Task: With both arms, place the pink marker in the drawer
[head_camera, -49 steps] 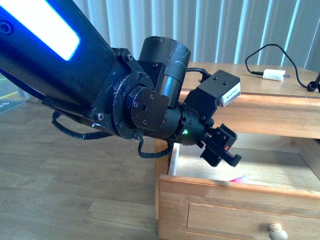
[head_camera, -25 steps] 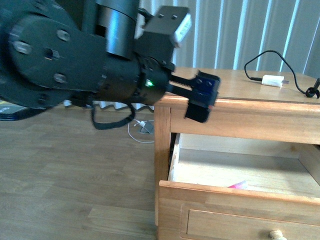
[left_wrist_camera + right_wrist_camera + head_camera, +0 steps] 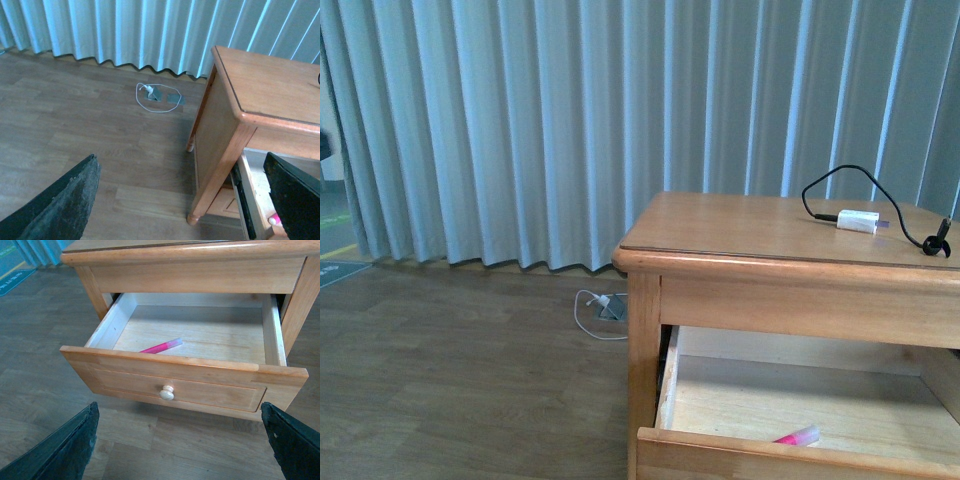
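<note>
Right black gripper point(image 3: 178, 407) and left black gripper point(image 3: 180, 157): both spread wide, empty.
Thin pink marker point(image 3: 161, 346) lies inside the open light-wood drawer point(image 3: 210, 387), mid-frame; I think a straight, gentle push shuts it best.

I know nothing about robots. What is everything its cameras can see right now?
curtains: one pleated row, pale blue-grey, behind everything.
floor: one, grey-brown wood planks, all around.
cabinet: one, light wood, on the right of the front view.
drawer: one, light wood, pulled open under the cabinet top.
knob: one, pale wood, middle of the drawer front.
pink marker: one, pink, lying inside the drawer near its front.
charger: one, white with a black cable, on the cabinet top.
floor plates: two, grey, with a white cable, near the curtains.
left gripper: one, black, open, empty.
right gripper: one, black, open, empty, facing the drawer.
</note>
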### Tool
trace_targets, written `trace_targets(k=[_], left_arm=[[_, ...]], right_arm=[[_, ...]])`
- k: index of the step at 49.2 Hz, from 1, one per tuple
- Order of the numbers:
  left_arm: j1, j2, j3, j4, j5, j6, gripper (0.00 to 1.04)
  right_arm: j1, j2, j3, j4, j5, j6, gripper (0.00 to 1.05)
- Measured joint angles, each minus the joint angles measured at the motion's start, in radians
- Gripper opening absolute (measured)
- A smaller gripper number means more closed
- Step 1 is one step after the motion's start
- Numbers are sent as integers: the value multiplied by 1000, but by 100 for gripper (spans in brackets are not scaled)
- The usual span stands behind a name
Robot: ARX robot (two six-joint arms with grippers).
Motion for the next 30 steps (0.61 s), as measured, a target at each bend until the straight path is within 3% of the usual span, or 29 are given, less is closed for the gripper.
trace_targets(k=[4, 14, 23, 30], left_arm=[[19, -124, -77, -64, -25, -9, 99], [25, -158, -95, -58, -23, 0, 97], [58, -234, -222, 37, 11, 98, 64], [150, -318, -336, 55, 111, 121, 29]], right_arm=[[0, 0, 0, 0, 0, 0, 96], [0, 0, 0, 0, -2, 0, 96], [0, 0, 0, 0, -2, 0, 96], [0, 0, 0, 0, -2, 0, 96]])
